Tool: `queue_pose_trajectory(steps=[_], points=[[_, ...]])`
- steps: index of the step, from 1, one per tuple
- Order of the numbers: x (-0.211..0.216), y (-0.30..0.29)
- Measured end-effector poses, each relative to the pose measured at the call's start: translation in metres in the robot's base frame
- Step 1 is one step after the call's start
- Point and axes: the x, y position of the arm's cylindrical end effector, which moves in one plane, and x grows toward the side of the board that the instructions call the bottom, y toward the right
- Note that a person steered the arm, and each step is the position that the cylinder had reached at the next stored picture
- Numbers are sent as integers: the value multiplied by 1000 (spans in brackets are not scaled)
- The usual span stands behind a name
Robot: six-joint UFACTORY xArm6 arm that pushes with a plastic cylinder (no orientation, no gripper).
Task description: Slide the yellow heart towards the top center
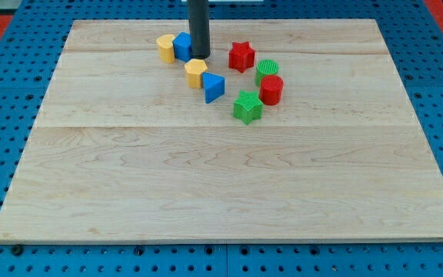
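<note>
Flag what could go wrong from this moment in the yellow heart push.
1. My tip sits against the blue block, so a push may move that instead of the yellow heart beside it.
2. A second yellow block lies just below the tip and could be taken for the target.
3. The blue triangle touches that yellow block and may get dragged along.
</note>
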Motion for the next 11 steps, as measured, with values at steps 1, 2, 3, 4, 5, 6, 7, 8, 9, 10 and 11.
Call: queue_pose_trajectory(steps=[1,2,3,4,5,6,7,8,9,10,11], points=[[1,4],[37,7],[74,-38],[62,-69],[36,-87],[-3,-81],[-13,-78],[-34,-38],[-67,-18],[-62,-64],[-92,-55]])
